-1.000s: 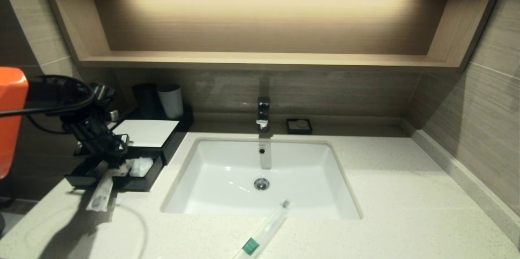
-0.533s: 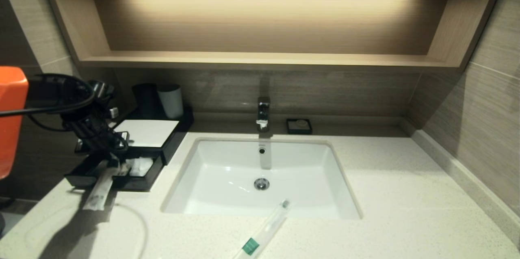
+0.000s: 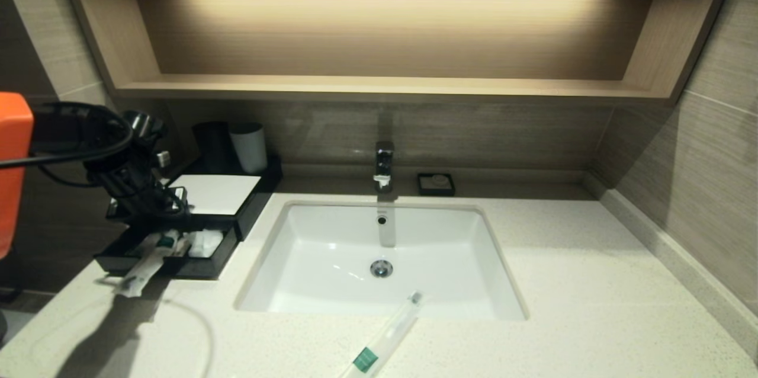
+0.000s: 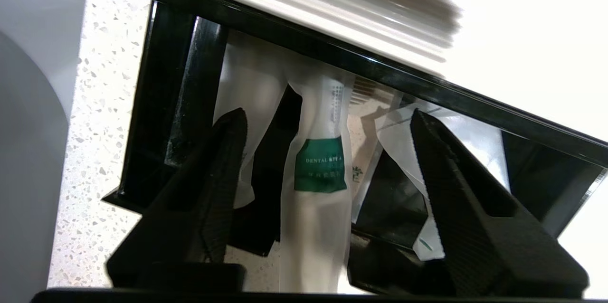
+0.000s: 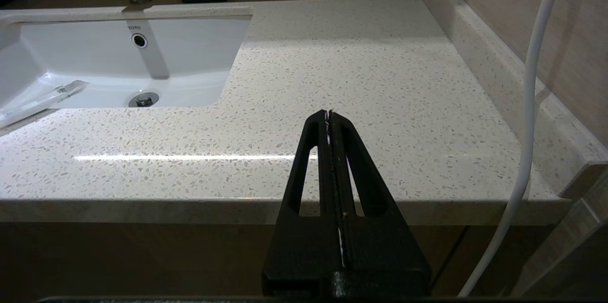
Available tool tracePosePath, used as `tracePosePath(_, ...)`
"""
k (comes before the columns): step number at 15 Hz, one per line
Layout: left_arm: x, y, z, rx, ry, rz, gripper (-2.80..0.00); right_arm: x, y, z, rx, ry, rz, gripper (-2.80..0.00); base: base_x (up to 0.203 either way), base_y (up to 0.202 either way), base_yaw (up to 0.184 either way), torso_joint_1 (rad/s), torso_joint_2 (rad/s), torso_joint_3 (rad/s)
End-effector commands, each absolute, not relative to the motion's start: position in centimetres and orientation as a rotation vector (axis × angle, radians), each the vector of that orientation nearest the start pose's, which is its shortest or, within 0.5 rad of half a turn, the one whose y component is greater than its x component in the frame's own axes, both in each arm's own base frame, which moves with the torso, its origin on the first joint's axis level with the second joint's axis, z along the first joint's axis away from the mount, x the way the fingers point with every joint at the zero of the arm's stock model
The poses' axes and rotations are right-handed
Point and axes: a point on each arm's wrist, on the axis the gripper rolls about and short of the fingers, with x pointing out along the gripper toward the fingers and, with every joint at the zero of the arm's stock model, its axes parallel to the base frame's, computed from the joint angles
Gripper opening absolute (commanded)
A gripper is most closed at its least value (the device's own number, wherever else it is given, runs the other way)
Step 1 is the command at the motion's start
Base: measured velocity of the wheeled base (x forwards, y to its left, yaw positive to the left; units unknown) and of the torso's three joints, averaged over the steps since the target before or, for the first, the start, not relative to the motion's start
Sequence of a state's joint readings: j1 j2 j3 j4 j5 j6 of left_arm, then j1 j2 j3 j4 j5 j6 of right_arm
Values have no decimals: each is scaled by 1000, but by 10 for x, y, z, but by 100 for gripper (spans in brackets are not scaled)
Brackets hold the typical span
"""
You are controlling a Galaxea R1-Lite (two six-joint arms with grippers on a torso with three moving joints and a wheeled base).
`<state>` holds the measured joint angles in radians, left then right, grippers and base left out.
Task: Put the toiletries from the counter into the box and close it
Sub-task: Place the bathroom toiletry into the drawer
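On sleeve (image 4: 311, 198) band: "DENTAL KIT"; sink (image 5: 199, 51) "TOTO"

The left arm (image 3: 12, 170) has an orange shell, with looped black cables running to a black wrist. Both tools are matte black: the left tool (image 4: 327, 120) has wedge-shaped ribbed fingers, the right tool (image 5: 331, 118) slotted triangular ones. A white cable (image 5: 532, 103) hangs beside it.

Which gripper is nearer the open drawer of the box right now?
Left. The left gripper hangs open right over the drawer, with a sleeved dental kit lying between its fingers. The right gripper is shut, off the counter's front edge.
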<state>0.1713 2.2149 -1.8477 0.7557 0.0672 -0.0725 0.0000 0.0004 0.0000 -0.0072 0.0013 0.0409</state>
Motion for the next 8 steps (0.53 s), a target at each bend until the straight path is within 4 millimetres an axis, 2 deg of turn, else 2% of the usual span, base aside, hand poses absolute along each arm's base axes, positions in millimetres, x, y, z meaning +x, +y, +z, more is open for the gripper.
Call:
tracePosePath(1, 398, 71, 177, -123, 1068, 256, 0, -23, 0, 76, 41, -6, 2, -280, 0, 0, 0, 0, 0, 0)
tracePosePath(5, 374, 64, 213, -120, 993, 250, 0, -23, 0, 76, 41, -6, 2, -280, 0, 0, 0, 0, 0, 0)
tracePosePath(8, 342, 54, 227, -120, 1001, 237, 0, -23, 0, 76, 41, -6, 2, -280, 0, 0, 0, 0, 0, 0)
